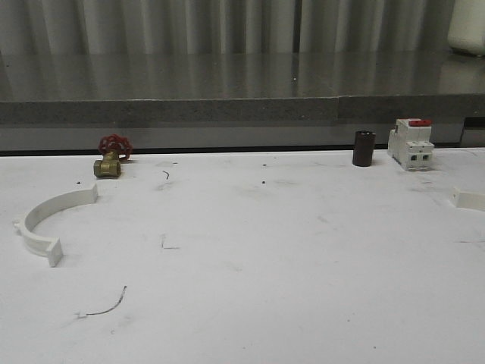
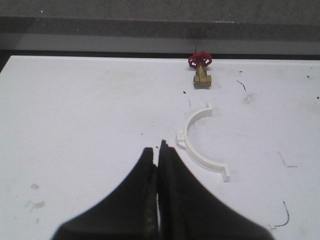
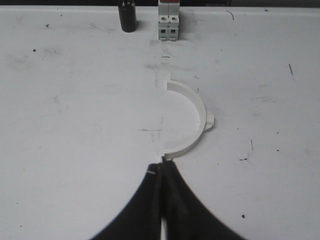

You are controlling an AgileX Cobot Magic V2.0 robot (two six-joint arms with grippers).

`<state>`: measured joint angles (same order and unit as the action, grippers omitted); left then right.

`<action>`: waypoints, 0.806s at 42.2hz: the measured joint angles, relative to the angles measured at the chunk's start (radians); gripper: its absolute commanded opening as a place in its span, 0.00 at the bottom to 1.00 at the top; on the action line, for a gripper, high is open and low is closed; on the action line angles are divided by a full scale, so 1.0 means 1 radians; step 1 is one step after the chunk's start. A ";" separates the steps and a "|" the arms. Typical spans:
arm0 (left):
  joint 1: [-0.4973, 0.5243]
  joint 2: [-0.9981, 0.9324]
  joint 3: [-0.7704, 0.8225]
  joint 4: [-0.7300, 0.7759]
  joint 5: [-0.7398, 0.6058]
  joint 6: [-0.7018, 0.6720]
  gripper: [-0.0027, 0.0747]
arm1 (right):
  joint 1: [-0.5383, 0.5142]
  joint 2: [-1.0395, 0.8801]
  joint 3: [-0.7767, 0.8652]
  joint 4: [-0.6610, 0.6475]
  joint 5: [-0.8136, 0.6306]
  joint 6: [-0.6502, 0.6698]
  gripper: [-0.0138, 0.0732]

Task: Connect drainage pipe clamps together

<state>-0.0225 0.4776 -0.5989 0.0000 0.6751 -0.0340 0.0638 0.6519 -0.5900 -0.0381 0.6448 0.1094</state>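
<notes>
Two white half-ring drainage pipe clamps lie flat and far apart on the white table [image 1: 250, 250]. One clamp [image 1: 57, 202] is at the left. Of the other clamp [image 1: 470, 199] just an end shows at the right edge. In the left wrist view my left gripper [image 2: 157, 150] is shut and holds nothing, with the left clamp [image 2: 187, 131] just beyond and beside its tips. In the right wrist view my right gripper [image 3: 162, 167] is shut with its tips close to the near end tab of the right clamp [image 3: 199, 107].
A brass valve with a red handwheel [image 1: 111, 158] stands at the back left. A dark cylinder [image 1: 364, 148] and a white breaker with a red top [image 1: 411, 142] stand at the back right. A grey ledge [image 1: 227, 110] runs behind the table's far edge.
</notes>
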 measured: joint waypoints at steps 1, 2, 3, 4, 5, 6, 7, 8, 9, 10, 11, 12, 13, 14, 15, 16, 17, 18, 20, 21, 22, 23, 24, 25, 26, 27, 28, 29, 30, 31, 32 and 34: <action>0.000 0.002 0.004 0.000 0.000 0.000 0.01 | 0.000 0.010 0.000 0.000 0.000 0.000 0.03; 0.000 0.002 0.007 0.000 0.000 0.000 0.01 | 0.000 0.015 0.000 0.000 0.000 0.000 0.03; 0.000 0.002 0.009 0.000 0.000 0.000 0.01 | 0.000 0.022 0.000 0.000 0.000 0.000 0.04; 0.000 0.002 0.009 0.000 0.000 0.000 0.01 | 0.000 0.022 0.000 0.000 0.000 0.000 0.05; 0.000 0.002 0.009 0.000 0.000 0.000 0.03 | 0.000 0.024 0.000 0.000 0.000 0.000 0.08; 0.000 0.002 0.009 0.007 0.000 0.000 0.06 | 0.000 0.024 0.000 0.000 0.000 0.000 0.12; 0.000 0.002 0.009 0.012 0.000 0.000 0.08 | 0.000 0.026 0.000 0.000 0.000 0.000 0.16; 0.000 0.002 0.009 0.017 0.000 0.000 0.13 | 0.000 0.026 0.000 0.000 0.000 0.000 0.20; 0.000 0.002 0.009 0.021 0.000 0.000 0.20 | 0.000 0.026 0.000 0.000 0.000 0.000 0.27; 0.000 0.002 0.009 0.025 0.000 0.000 0.25 | 0.000 0.026 0.000 0.000 0.000 0.000 0.33; 0.000 0.002 0.009 0.026 0.000 0.000 0.31 | 0.000 0.026 0.000 0.000 0.000 0.000 0.39; 0.000 0.002 0.009 0.028 -0.003 0.000 0.39 | 0.000 0.026 0.000 0.000 0.000 0.000 0.46; 0.000 0.002 0.009 0.029 -0.004 0.000 0.42 | 0.000 0.026 0.000 0.000 0.000 0.002 0.51; 0.000 0.002 0.009 0.031 -0.006 0.000 0.49 | 0.000 0.026 0.000 0.000 0.000 0.002 0.56; 0.000 0.002 0.009 0.032 -0.009 0.000 0.53 | 0.000 0.026 0.000 0.000 0.000 0.002 0.62; 0.000 0.002 0.009 0.032 -0.013 0.000 0.56 | 0.000 0.026 0.000 0.000 0.000 0.002 0.65; 0.000 0.004 0.009 0.033 -0.016 0.000 0.59 | 0.000 0.026 0.000 0.000 0.000 0.002 0.67; 0.000 0.004 0.009 0.033 -0.020 0.000 0.60 | 0.000 0.026 0.000 0.000 0.000 0.002 0.69; 0.000 0.011 0.009 0.033 -0.027 0.000 0.60 | 0.000 0.026 0.000 0.000 0.000 0.002 0.70; 0.000 0.018 0.009 0.033 -0.029 0.000 0.60 | 0.000 0.026 0.000 0.000 0.000 0.002 0.70; 0.000 0.025 0.009 0.033 -0.032 0.000 0.60 | 0.000 0.026 0.000 0.000 0.000 0.002 0.70; 0.000 0.033 0.009 0.033 -0.034 0.000 0.60 | 0.000 0.026 0.000 0.000 0.000 0.002 0.70; 0.000 0.046 0.009 0.033 -0.036 0.000 0.60 | 0.000 0.026 0.000 0.000 0.000 0.002 0.70; 0.000 0.058 0.009 0.033 -0.036 0.000 0.60 | 0.000 0.026 0.000 0.000 0.000 0.002 0.70; 0.000 0.071 0.005 0.033 -0.036 0.000 0.60 | 0.000 0.026 0.000 0.000 0.000 0.002 0.70; 0.000 0.092 0.002 0.031 -0.034 0.000 0.60 | 0.000 0.026 0.000 0.000 0.000 0.002 0.70; 0.000 0.109 -0.006 0.029 -0.032 0.000 0.60 | 0.000 0.026 0.000 0.000 0.000 0.002 0.70; 0.000 0.126 -0.017 0.027 -0.028 0.000 0.60 | 0.000 0.026 0.000 0.000 0.000 0.002 0.70; 0.000 0.152 -0.026 0.025 -0.022 0.000 0.60 | 0.000 0.026 0.000 0.000 0.000 0.002 0.70; 0.000 0.173 -0.036 0.025 -0.017 0.000 0.60 | 0.000 0.026 0.000 0.000 0.000 0.002 0.70; 0.000 0.194 -0.051 0.023 -0.012 0.000 0.60 | 0.000 0.026 0.000 0.000 0.000 0.002 0.70; -0.005 0.247 -0.072 0.021 -0.001 0.000 0.60 | 0.000 0.026 0.000 0.000 0.000 0.002 0.70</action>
<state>-0.0279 0.7246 -0.6711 0.0207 0.6741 -0.0340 0.0638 0.6778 -0.5900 -0.0381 0.6448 0.1109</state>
